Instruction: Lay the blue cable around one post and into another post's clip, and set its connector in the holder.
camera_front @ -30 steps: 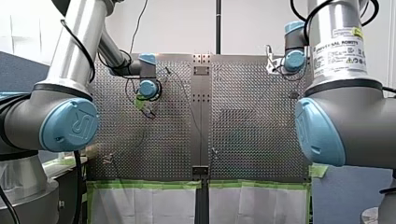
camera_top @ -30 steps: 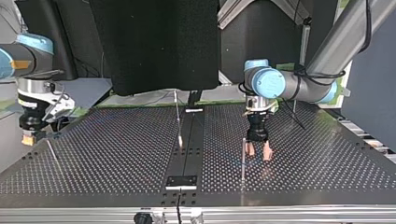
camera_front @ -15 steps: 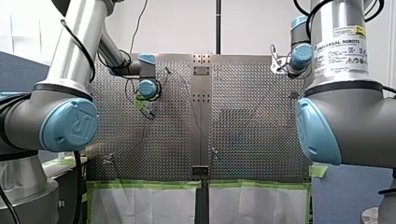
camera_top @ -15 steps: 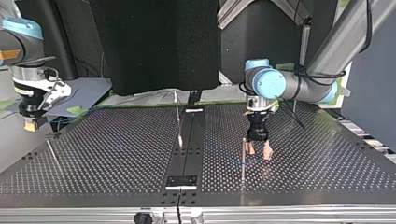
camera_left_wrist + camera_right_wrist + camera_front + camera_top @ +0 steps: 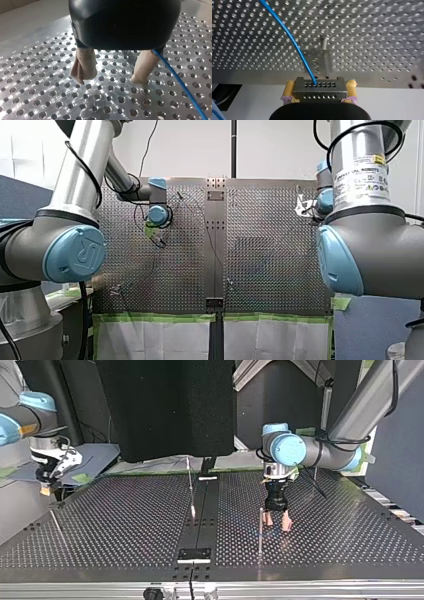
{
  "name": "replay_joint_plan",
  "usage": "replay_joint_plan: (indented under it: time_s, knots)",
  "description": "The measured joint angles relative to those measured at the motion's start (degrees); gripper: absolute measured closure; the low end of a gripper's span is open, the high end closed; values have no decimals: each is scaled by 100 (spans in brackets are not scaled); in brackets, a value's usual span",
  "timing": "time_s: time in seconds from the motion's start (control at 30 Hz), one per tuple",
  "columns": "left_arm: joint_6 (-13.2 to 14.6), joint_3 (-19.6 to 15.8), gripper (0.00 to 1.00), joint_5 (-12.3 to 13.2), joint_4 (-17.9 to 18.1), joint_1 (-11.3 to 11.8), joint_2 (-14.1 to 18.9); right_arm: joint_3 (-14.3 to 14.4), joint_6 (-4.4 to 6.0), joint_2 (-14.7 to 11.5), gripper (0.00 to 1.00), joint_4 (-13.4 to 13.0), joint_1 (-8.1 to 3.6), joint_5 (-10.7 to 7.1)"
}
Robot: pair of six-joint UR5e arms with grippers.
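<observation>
In the right wrist view my right gripper [image 5: 319,87] is shut on a metal connector block [image 5: 319,92], gripped between yellow pads. The blue cable [image 5: 292,37] leaves the block and runs up over the perforated table. In the top view this gripper [image 5: 46,488] hangs off the table's left edge. My left gripper [image 5: 109,80] is open, its beige fingertips [image 5: 83,72] just above the table, nothing between them. The cable [image 5: 180,83] passes beside one finger. In the top view the left gripper [image 5: 277,523] stands next to a thin post [image 5: 260,530].
A second post [image 5: 190,485] stands by the table's dark centre strip, with a small plate [image 5: 195,554] near the front edge. A thin post stands at the top view's left. A clipped post [image 5: 325,45] shows ahead of my right gripper.
My right arm has carried the connector toward the front view's right and lower; in the top view it rose and shifted slightly right. The left arm has not moved.
</observation>
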Motion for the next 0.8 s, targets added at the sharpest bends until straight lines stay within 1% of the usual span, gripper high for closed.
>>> replay_joint_plan:
  time_s: [0.07, 0.2, 0.3, 0.47, 0.7, 0.8]
  knots:
    - [0, 0, 0, 0, 0, 1, 1, 1, -7, 80, 100, -78, -41, -77]
    - [0, -1, 0, 0, 0, 1, 1, 2, -54, 298, 100, -213, -133, -299]
    - [-1, -2, 0, 0, 0, 3, 1, 0, -84, 393, 100, -285, -179, -459]
    - [-5, -2, 0, 1, 0, 15, 1, -19, -102, 433, 100, -405, -267, -709]
    - [-12, -1, 0, 24, 0, 36, 1, -153, -261, 440, 100, -478, -381, -1097]
    - [-8, 0, 0, 30, 0, 43, 1, -173, -262, 441, 100, -551, -438, -1245]
